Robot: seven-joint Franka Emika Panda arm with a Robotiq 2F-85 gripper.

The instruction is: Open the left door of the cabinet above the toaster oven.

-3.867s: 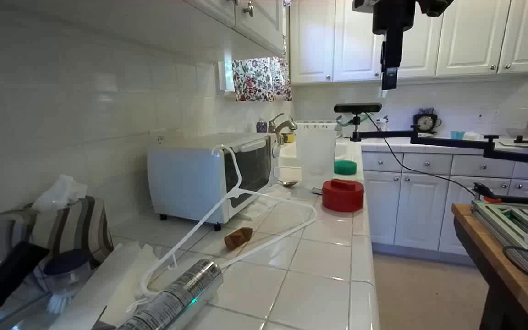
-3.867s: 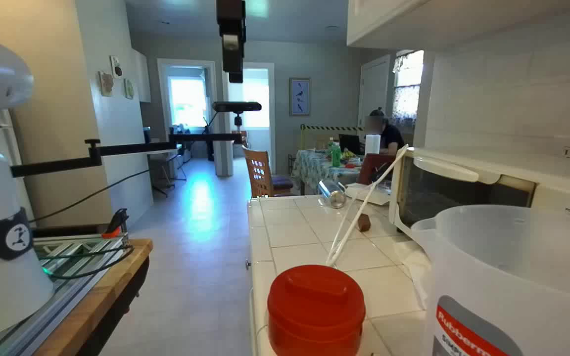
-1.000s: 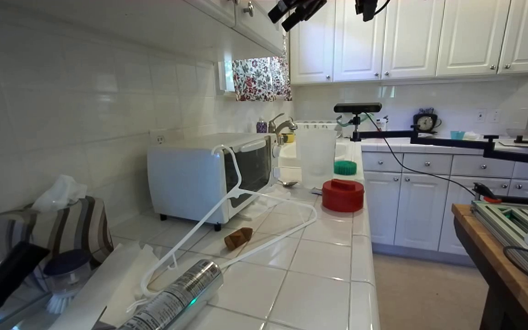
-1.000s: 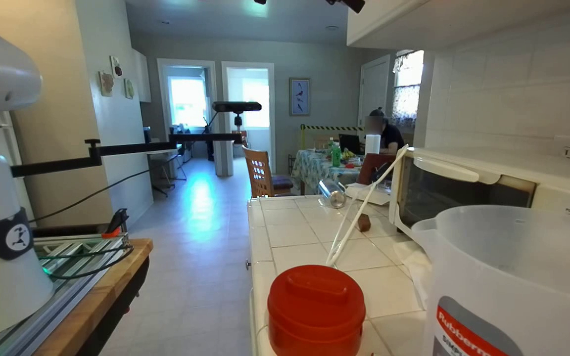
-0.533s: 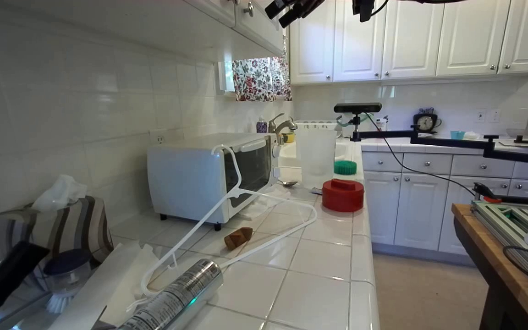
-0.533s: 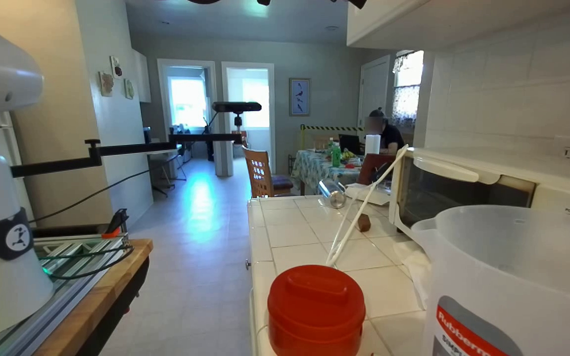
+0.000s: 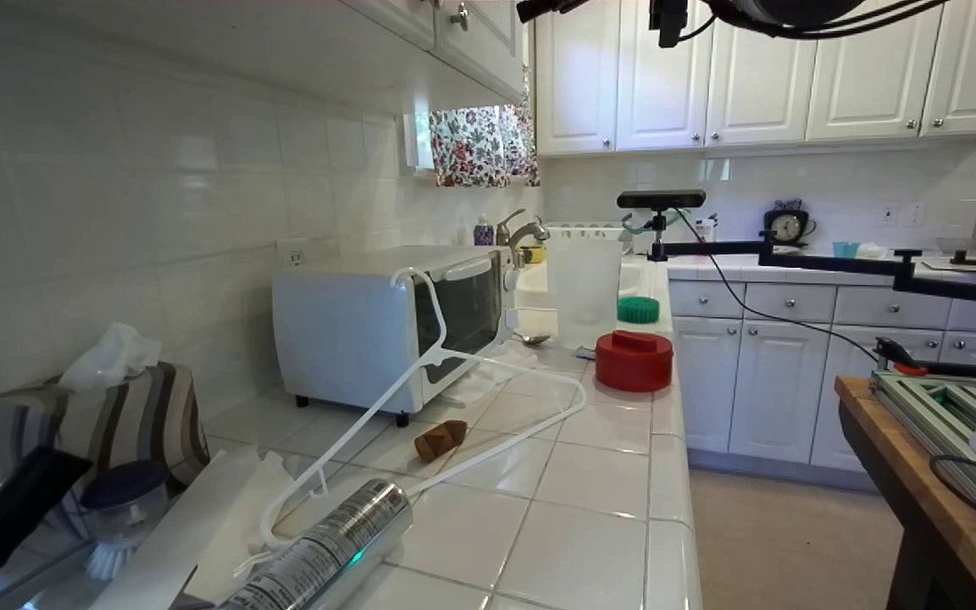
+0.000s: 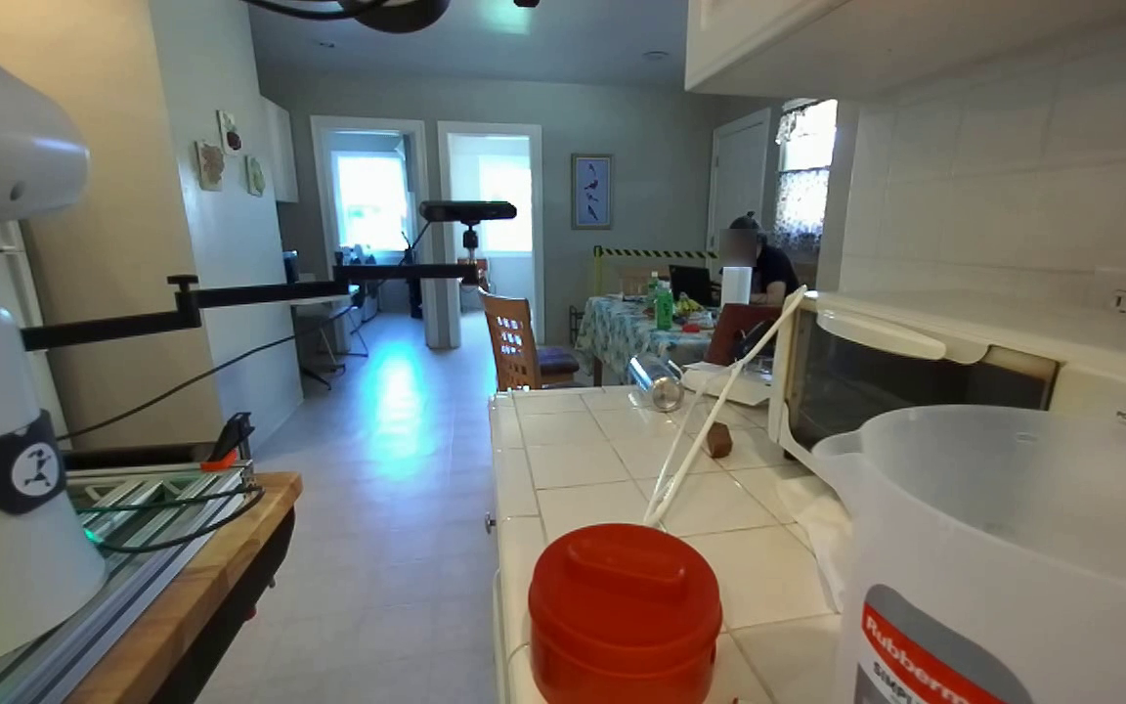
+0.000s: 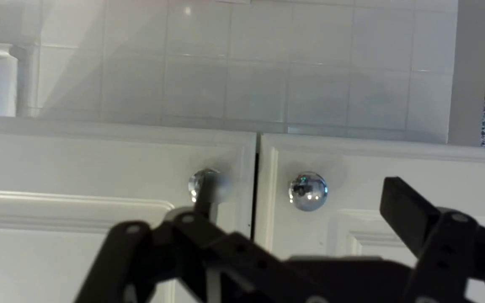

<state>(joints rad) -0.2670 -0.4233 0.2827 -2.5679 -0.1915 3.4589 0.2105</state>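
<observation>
The white cabinet (image 7: 488,38) with silvery knobs hangs above the white toaster oven (image 7: 344,330) in an exterior view. The oven also shows in an exterior view (image 8: 925,367) beneath the cabinet's corner (image 8: 768,39). In the wrist view, which shows the scene upside down, two shut doors meet at a narrow dark gap. My gripper (image 9: 303,198) is open and faces them. The right-hand knob (image 9: 308,191) lies between its fingers, not gripped. The blurred left finger (image 9: 206,195) partly hides the left-hand knob (image 9: 195,185). In the exterior views my gripper is mostly cut off at the top.
A white hanger (image 7: 501,368), a spray can (image 7: 344,538), a red container (image 7: 634,363) and a clear plastic jug (image 8: 954,548) stand or lie on the tiled counter (image 7: 573,546). A camera (image 7: 662,200) on a black stand arm reaches over the floor.
Since the oldest frames, my gripper has swung from pointing down to facing the cabinet, moving closer and up. In the last half second it has risen further out of the exterior views.
</observation>
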